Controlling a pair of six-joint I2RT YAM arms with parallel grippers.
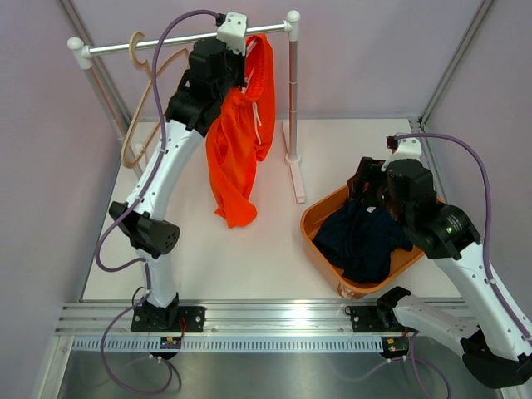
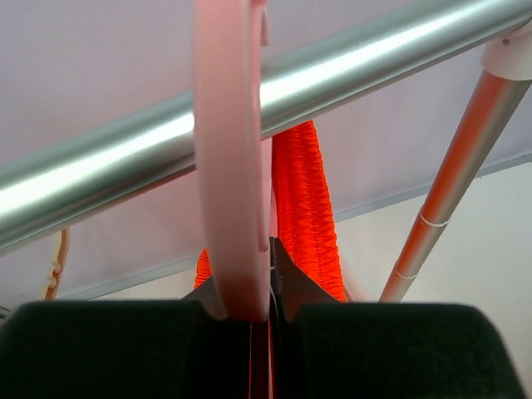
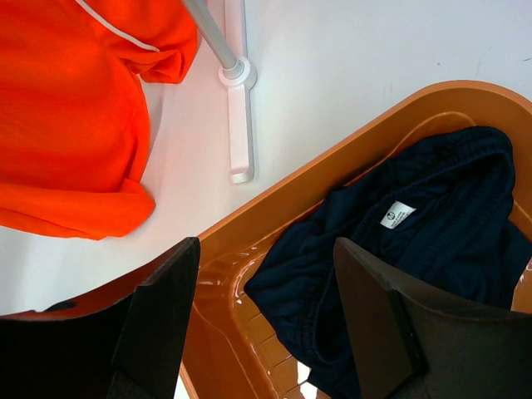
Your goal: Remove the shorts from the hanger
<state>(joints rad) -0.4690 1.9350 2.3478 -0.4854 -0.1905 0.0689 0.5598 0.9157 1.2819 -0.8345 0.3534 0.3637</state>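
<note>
I count two pairs of shorts. The orange shorts (image 1: 237, 158) hang down from the right end of the one rail (image 1: 166, 41) at the back of the worktop (image 1: 249, 258). The navy shorts (image 3: 432, 216) lie bunched in the single orange basket (image 3: 349, 150) (white label facing up). There are two hangers: a pink hanger (image 2: 229, 166) and a beige hanger (image 1: 137, 125) further left on the rail. My left fingers (image 2: 268, 287) are clamped together on the pink hanger's hook. My right fingers (image 3: 264, 245) stand apart above the basket, holding nothing.
</note>
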